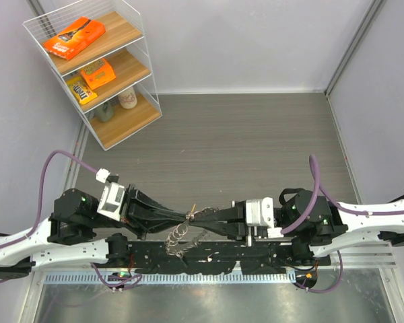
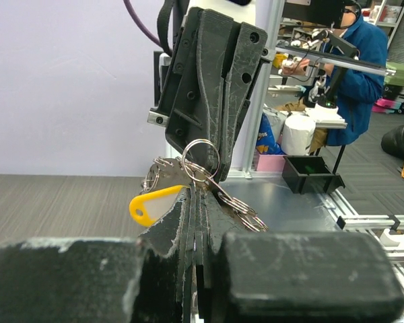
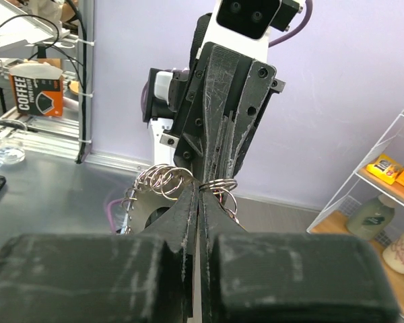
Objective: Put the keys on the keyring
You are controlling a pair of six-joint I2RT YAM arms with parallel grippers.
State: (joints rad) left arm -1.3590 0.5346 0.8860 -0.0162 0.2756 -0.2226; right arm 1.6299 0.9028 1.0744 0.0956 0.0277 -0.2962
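Observation:
My two grippers meet tip to tip high over the near edge of the table. The left gripper [image 1: 187, 217] [image 2: 198, 195] is shut, its tips pinching the keyring [image 2: 202, 158], a bunch of linked silvery rings. From the other side the right gripper [image 1: 196, 217] [image 3: 203, 187] is also shut on the keyring [image 3: 163, 180]. The remaining rings sag below the tips [image 1: 178, 235]. A yellow plastic tag [image 2: 151, 205] [image 1: 193, 208] hangs from the bunch beside the left fingers. I can pick out a key among the rings.
A white wire shelf rack [image 1: 101, 67] with snack packets and bottles stands at the far left. A slotted metal rail [image 1: 188, 276] runs along the near edge. In the left wrist view, a black bin [image 2: 310, 171] and a person in blue [image 2: 360, 60] are beyond the table.

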